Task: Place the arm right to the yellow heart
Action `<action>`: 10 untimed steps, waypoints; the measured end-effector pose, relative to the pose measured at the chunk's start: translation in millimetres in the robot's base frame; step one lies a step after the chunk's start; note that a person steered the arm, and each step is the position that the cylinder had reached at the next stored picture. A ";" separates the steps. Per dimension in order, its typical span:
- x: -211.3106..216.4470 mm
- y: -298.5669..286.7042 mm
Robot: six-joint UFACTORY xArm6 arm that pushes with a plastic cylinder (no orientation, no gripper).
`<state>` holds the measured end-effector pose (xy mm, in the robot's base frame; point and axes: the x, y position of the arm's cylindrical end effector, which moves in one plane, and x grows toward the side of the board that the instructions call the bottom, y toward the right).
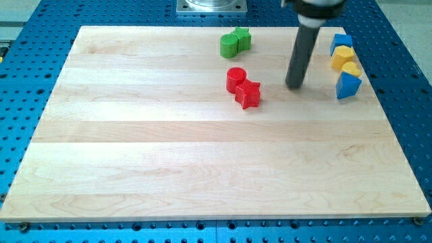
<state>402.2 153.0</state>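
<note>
1. Nearest us lay the red wooden star block [248, 94], touching the red cylinder block [235, 79].
2. We had no claw; our tip [294, 86] was moving left of the yellow heart block [350, 69].
3. Next, we judged, we should circle to the heart's right.
4. Blue blocks [348, 86] crowded it, blurring its outline.

bright, even light; soft shadows, sharp focus
</note>
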 end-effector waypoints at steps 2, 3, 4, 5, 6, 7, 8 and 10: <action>110.2 58.0; 114.4 58.0; 114.4 63.4; 108.7 103.2; 85.4 137.2; 46.0 150.0; 10.2 150.0; -58.0 150.7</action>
<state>344.2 303.7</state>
